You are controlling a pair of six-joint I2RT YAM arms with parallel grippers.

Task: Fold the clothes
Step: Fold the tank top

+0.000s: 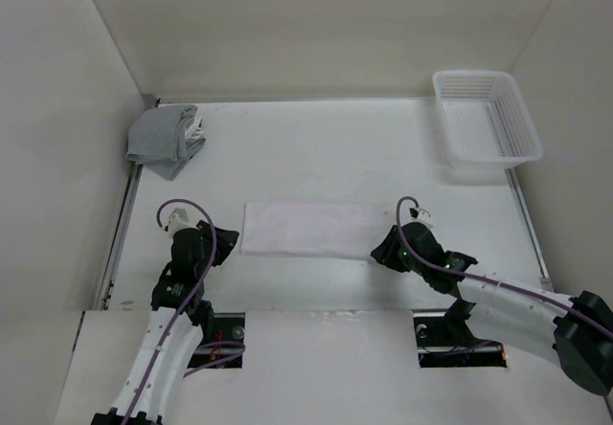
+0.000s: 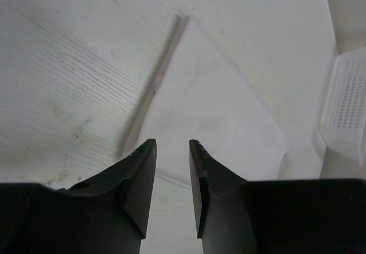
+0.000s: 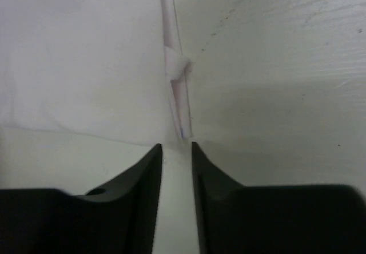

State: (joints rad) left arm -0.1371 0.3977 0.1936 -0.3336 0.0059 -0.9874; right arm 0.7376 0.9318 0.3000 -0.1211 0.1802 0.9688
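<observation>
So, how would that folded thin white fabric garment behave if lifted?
Probably floppy: the thin white fabric garment lies flat in layers, so a lifted end would likely droop and unfold. Likely light, given its thin edges. Pushed, it may bunch.

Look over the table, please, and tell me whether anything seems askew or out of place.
Little stands out. The white garment lies folded flat, but a small tuft of fabric pokes out of its layered edge in the right wrist view. The grey cloth bundle sits crumpled in the far left corner.
</observation>
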